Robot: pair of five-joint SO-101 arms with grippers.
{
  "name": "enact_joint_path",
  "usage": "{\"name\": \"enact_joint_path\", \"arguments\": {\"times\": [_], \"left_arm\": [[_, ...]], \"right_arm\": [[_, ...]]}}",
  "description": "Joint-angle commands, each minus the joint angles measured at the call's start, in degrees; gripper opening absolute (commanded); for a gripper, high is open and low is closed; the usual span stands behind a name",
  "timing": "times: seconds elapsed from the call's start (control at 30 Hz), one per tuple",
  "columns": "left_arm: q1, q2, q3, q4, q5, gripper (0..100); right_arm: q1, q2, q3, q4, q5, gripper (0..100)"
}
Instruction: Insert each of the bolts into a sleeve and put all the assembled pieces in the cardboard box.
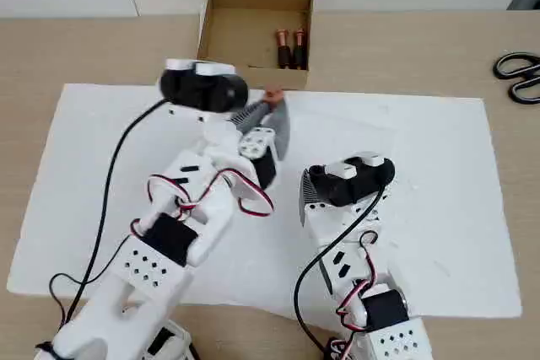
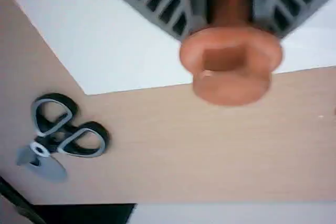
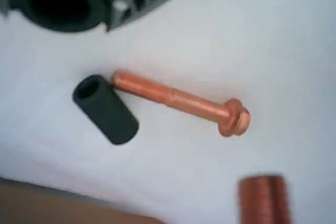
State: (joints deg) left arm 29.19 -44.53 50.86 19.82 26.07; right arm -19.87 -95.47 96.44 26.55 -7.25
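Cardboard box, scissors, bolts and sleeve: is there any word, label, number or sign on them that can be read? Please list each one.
None: no word, label, number or sign can be read on the cardboard box, the scissors, the held bolt, the loose bolt or the sleeve.

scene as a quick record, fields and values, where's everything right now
left gripper: shut on held bolt, beside the box's front wall
box: two finished pieces inside
loose bolt: flat on the white sheet, tip by a sleeve
right gripper: over the white sheet
scissors: on bare table, off the sheet
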Motion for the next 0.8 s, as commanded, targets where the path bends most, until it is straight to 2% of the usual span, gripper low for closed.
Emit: {"name": "enact_joint_path", "arguments": {"times": [0.0,0.13,0.4,0.77], "left_arm": [[2.9,-2.02,-0.31,-1.85,-0.53,1],[3.16,-2.02,-0.31,-1.85,-0.53,1],[3.16,-2.02,0.4,-2.11,-0.53,1],[3.16,-2.02,9.63,-15.38,-3.16,1]], "right_arm": [[-0.92,-1.27,0.35,0.22,-0.7,0.4],[-3.91,-1.27,0.35,0.22,-0.7,0.4],[-4.35,-1.36,0.09,-0.22,-0.7,0.4],[-4.44,-5.49,0.18,0.22,-1.05,0.4]]}}
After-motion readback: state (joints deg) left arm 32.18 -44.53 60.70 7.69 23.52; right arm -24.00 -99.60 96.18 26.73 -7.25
